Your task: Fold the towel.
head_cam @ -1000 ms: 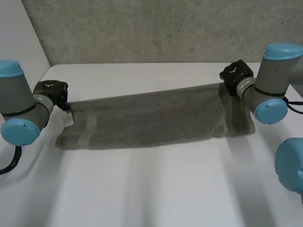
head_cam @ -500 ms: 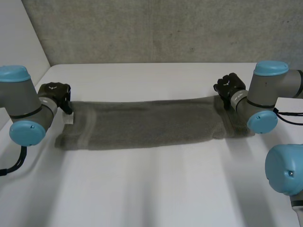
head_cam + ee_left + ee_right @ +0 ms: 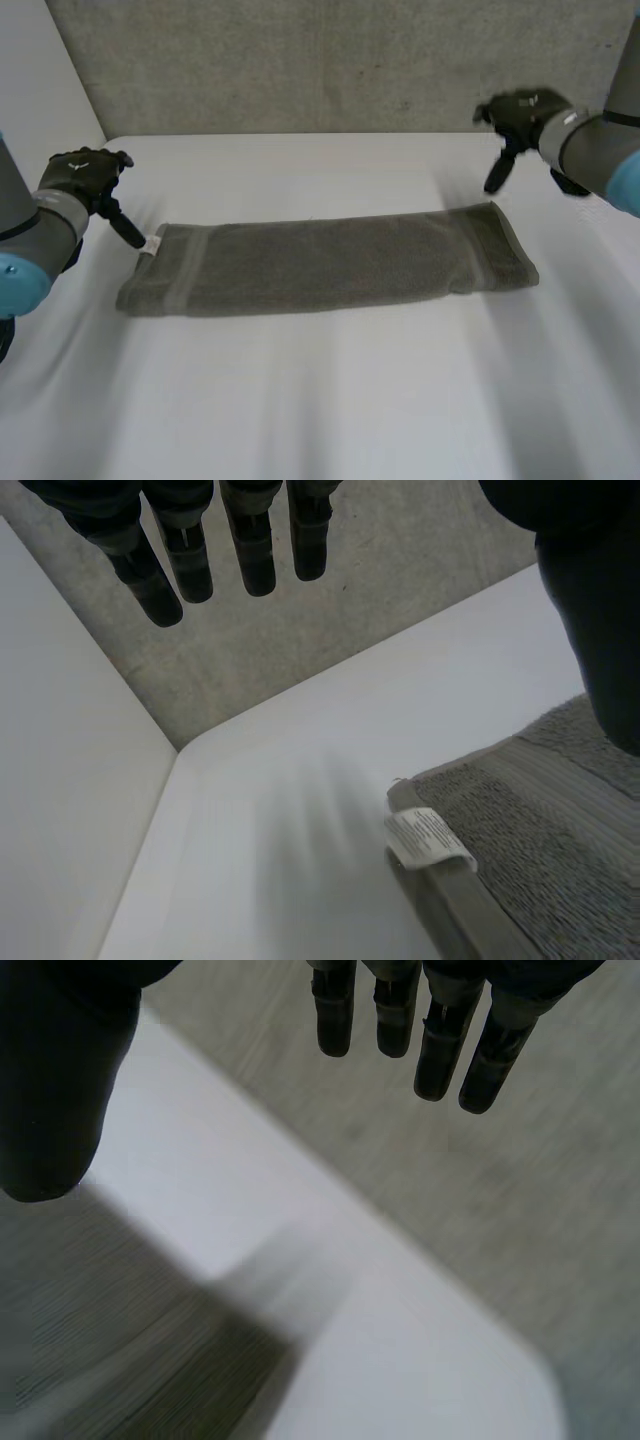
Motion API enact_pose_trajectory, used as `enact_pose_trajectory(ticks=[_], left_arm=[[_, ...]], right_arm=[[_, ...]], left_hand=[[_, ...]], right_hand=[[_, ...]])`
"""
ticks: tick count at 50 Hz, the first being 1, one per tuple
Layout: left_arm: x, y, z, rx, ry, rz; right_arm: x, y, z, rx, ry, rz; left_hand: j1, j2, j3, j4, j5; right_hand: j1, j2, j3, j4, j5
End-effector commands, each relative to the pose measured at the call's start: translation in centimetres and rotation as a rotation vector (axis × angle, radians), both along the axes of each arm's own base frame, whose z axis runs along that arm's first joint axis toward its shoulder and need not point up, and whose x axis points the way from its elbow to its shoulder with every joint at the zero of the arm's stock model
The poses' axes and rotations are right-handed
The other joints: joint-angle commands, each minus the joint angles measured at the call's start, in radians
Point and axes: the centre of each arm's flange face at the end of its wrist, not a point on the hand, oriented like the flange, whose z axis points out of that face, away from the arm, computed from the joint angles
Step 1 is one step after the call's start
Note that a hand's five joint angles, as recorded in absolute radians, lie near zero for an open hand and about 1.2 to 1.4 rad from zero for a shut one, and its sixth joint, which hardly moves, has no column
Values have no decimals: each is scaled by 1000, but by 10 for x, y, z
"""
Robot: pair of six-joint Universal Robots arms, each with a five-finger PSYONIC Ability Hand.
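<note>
A grey towel [image 3: 325, 262] lies flat on the white table [image 3: 330, 400], folded into a long strip running left to right. A white label [image 3: 152, 245] sticks out at its far left corner, and it is also seen as the label [image 3: 428, 838] on the towel [image 3: 540, 850] beneath my left hand. My left hand [image 3: 82, 177] hovers open just left of that corner, fingers [image 3: 180, 550] straight and holding nothing. My right hand [image 3: 522, 120] is raised above and behind the towel's far right corner, open, with its fingers [image 3: 440, 1030] straight.
A grey wall [image 3: 330, 60] stands behind the table's far edge. A white side panel [image 3: 40, 80] rises at the left. The table's near half in front of the towel is bare white surface.
Both hands have let go of the towel's far corners, opened, and lifted away outward. The towel's far edge has settled flat on the table.
</note>
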Motion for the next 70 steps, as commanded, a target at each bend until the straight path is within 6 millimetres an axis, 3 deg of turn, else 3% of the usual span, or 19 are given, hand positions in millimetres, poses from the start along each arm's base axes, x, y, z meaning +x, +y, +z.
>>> enact_pose_trajectory(ticks=[1, 15, 21, 35, 40, 45, 51, 53, 54, 56, 57, 58, 59, 61, 62, 64, 67, 69, 70], left_arm=[[4, 20, -3, 3, -3, -1], [4, 31, -10, 15, -5, -6], [3, 32, -10, 15, -6, -7], [0, 34, -12, 16, -6, -15], [0, 34, -12, 18, -6, -17], [4, 35, -9, 13, -6, -6], [5, 35, -6, 4, -4, -4], [6, 35, -5, 2, -4, -1], [6, 35, -5, 2, -4, -1], [7, 35, -5, 3, -4, 2], [7, 35, -5, 3, -4, 2], [7, 35, -5, 1, -4, 2], [7, 35, -5, 1, -4, 2], [7, 35, -6, 3, -3, 2], [7, 35, -6, 3, -3, 2], [5, 37, -7, 7, -4, -2], [4, 37, -7, 7, -4, -5], [3, 38, -8, 10, -3, -8], [3, 38, -8, 10, -3, -8]], right_arm=[[-28, 12, -47, 144, 78, -6], [-42, 19, -128, 120, 177, 10], [-43, 17, -142, 72, 221, 24], [-56, 8, -159, 72, 260, 0], [-86, -4, -144, 53, 282, -124], [-143, -25, -78, -101, 319, -321], [-156, -36, -38, -227, 406, -348], [-118, -32, -20, -302, 377, -280], [-118, -32, -20, -302, 376, -279], [-45, -9, -13, -349, 300, -125], [-45, -9, -13, -350, 299, -124], [-11, 6, -16, -357, 269, -47], [-11, 6, -16, -357, 269, -46], [56, 45, -26, -385, 225, 120], [56, 45, -27, -385, 225, 121], [116, 93, -45, -413, 197, 285], [140, 117, -62, -408, 193, 362], [168, 154, -98, -360, 217, 474], [168, 154, -98, -359, 217, 475]], left_hand=[[-23, -25, -20, -21, -12], [-23, -25, -20, -21, -12], [-23, -25, -20, -21, -12], [-26, -28, -23, -24, -15], [-26, -28, -23, -24, -15], [-26, -28, -23, -24, -15], [-26, -28, -23, -24, -15], [-29, -30, -26, -27, -17], [-29, -30, -26, -27, -17], [-29, -30, -26, -27, -17], [-29, -30, -26, -27, -17], [-29, -30, -26, -27, -17], [-29, -30, -26, -27, -17], [-29, -30, -26, -27, -17], [-29, -30, -26, -27, -17], [-32, -33, -29, -30, -20], [-32, -33, -29, -30, -20], [-32, -33, -29, -30, -20], [-32, -33, -29, -30, -20]], right_hand=[[-4, -16, -11, -22, -10], [128, 115, 121, 110, 122], [316, 304, 309, 298, 311], [1170, 1157, 1162, 1152, 1164], [1170, 1157, 1162, 1152, 1164], [1170, 1157, 1162, 1152, 1164], [1170, 1157, 1162, 1152, 1164], [1170, 1157, 1162, 1152, 1164], [1170, 1157, 1162, 1152, 1164], [1170, 1157, 1162, 1152, 1164], [1170, 1157, 1162, 1152, 1164], [1170, 1157, 1162, 1152, 1164], [1170, 1157, 1162, 1152, 1164], [1170, 1157, 1162, 1152, 1164], [1170, 1157, 1162, 1152, 1164], [1170, 1157, 1162, 1152, 1164], [1170, 1157, 1162, 1152, 1164], [1170, 1157, 1162, 1152, 1164], [1170, 1157, 1162, 1152, 1164]])
